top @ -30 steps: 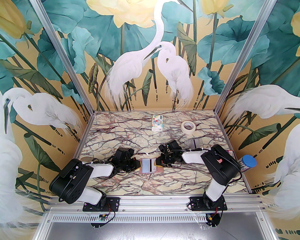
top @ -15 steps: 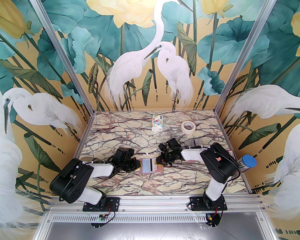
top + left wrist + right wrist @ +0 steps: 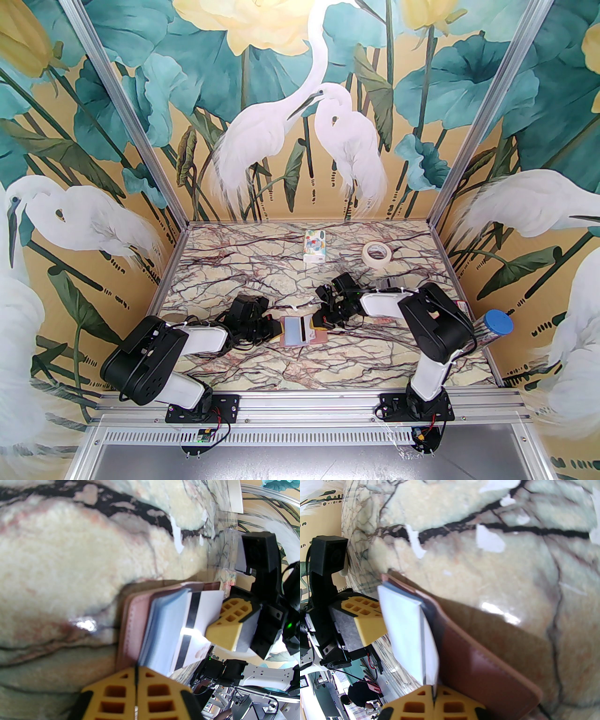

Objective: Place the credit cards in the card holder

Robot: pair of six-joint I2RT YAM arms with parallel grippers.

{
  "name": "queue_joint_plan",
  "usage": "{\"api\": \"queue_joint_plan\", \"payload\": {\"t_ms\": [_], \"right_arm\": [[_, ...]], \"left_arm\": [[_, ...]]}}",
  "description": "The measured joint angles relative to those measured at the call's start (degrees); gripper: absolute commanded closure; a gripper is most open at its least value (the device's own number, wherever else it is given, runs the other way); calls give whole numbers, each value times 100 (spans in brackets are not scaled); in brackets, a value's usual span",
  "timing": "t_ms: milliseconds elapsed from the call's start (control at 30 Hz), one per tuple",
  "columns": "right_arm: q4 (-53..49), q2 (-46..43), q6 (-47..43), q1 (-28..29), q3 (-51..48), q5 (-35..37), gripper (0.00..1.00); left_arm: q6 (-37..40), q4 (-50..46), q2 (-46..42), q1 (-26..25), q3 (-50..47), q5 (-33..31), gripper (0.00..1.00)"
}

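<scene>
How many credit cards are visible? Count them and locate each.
1: the striped credit card sticks halfway out of the open card holder, pinched by the right pincer. Others may be hidden inside.

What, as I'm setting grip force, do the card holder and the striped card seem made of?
Card holder: likely leather or faux leather, dusty pink with a soft sheen; a stitched seam runs along its edge. Striped card: probably rigid plastic, white and glossy; it looks thin and flat and catches a bright glare beside its dark stripe.
</scene>
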Motion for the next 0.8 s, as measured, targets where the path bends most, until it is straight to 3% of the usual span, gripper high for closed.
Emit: {"api": "queue_joint_plan", "payload": {"t_ms": [800], "right_arm": [[195,-7,74,-26,-114,-50,100]], "left_arm": [[13,81,70,2,11,48,95]]}}
